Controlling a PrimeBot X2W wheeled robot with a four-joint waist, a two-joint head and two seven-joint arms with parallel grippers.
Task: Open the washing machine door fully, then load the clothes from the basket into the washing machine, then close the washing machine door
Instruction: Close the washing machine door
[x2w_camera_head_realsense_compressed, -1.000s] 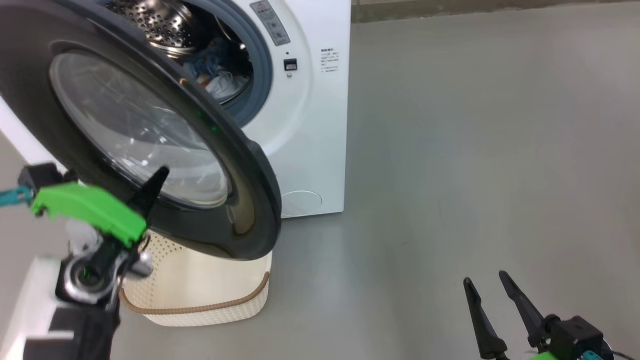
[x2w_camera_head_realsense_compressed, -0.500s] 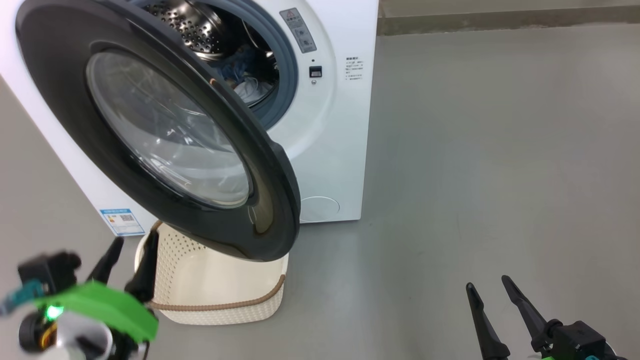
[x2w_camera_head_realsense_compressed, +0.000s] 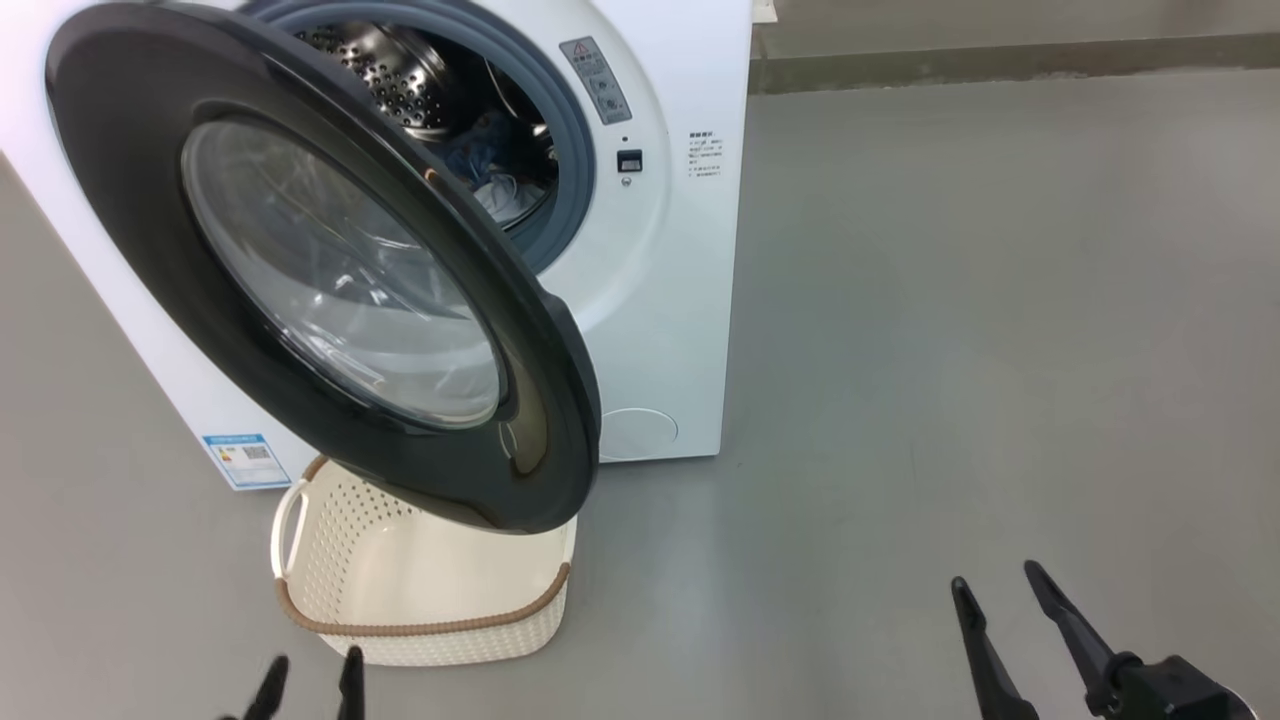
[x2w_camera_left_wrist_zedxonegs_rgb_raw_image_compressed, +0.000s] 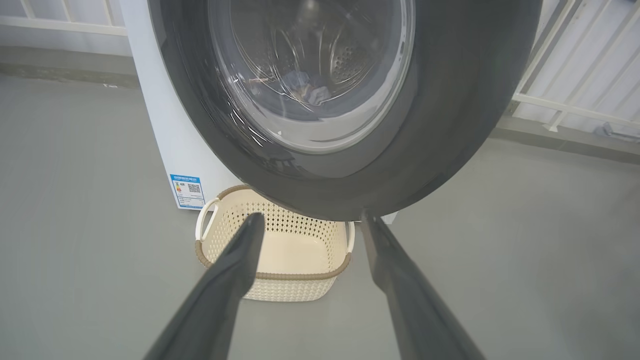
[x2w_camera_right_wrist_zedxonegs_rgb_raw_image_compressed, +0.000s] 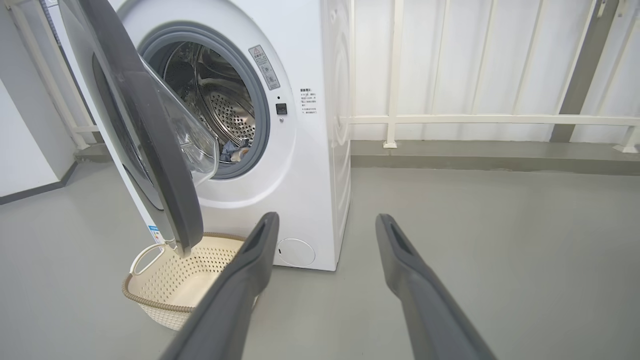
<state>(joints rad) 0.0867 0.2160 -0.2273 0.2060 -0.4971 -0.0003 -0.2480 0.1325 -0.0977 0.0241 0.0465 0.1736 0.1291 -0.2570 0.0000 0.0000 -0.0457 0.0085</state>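
The washing machine door stands swung out from the front of the washing machine, hinged on the side at the head view's left. Its glossy black rim and clear glass bowl face the camera. In the right wrist view it shows nearly edge-on, the bowl bulging back toward the opening. Past the door's edge the grey gasket and perforated steel drum are visible, and the clothes lie low inside the drum as a small heap of blue and pale fabric. The basket sits on the floor just before the machine. In the head view the door's lower rim overlaps its far end, and its cream perforated walls and bottom are in plain sight. A blue energy label is stuck low on the machine's front beside the basket, and a small round white flap sits at the other lower corner. The left hand is at the bottom of the head view, just short of the basket's near rim, its two fingers spread wide and holding nothing. The right hand hangs over bare floor well apart from the machine, fingers likewise parted and empty. A white railing runs behind.
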